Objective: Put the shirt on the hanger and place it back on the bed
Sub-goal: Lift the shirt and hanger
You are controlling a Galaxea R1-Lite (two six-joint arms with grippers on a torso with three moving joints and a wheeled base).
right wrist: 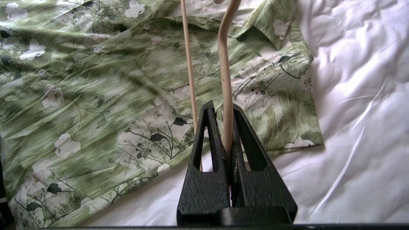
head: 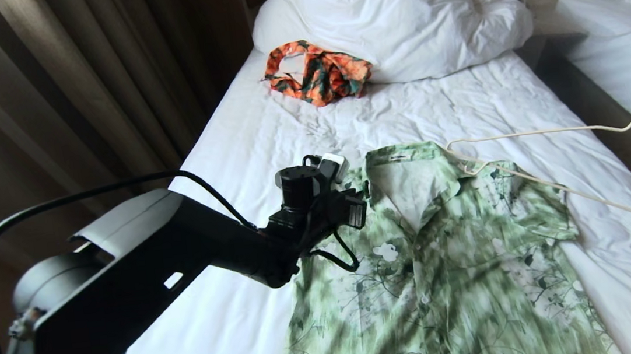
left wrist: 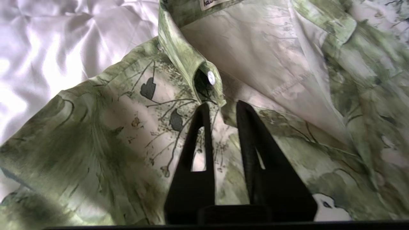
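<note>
Head view, nearest first.

Item: left arm, dark, reaching in from the lower left; left gripper [left wrist: 222, 107] poised just short of the shirt's collar tip and its white button, jaws parted by a narrow gap, nothing between them.

Item: the shirt [head: 448, 268], pale green floral, lying flat and face-up on the white sheet of the bed [head: 237, 326], collar toward the pillow, placket buttoned below an open neck.

Item: the hanger [head: 545, 132], thin, cream. Its frame crosses the shirt's far shoulder and sleeve, one end at the collar, the rest slanting off toward the right bed edge. Not yet inside the garment.

Item: right gripper [right wrist: 227, 127], at the right margin, clamped tight on the hanger's thicker rod.

Item: orange-and-green garment [head: 319, 71], crumpled, well beyond the shirt, against the white duvet [head: 410, 20].

Item: second bed [head: 624, 45], far right, apart.

Risks, judged: the narrow jaws may pinch both fabric layers at the collar, leaving no opening for the hanger end; the thin rod could twist in the right grip; a hanger notch may snag the sleeve and drag the shirt askew.
</note>
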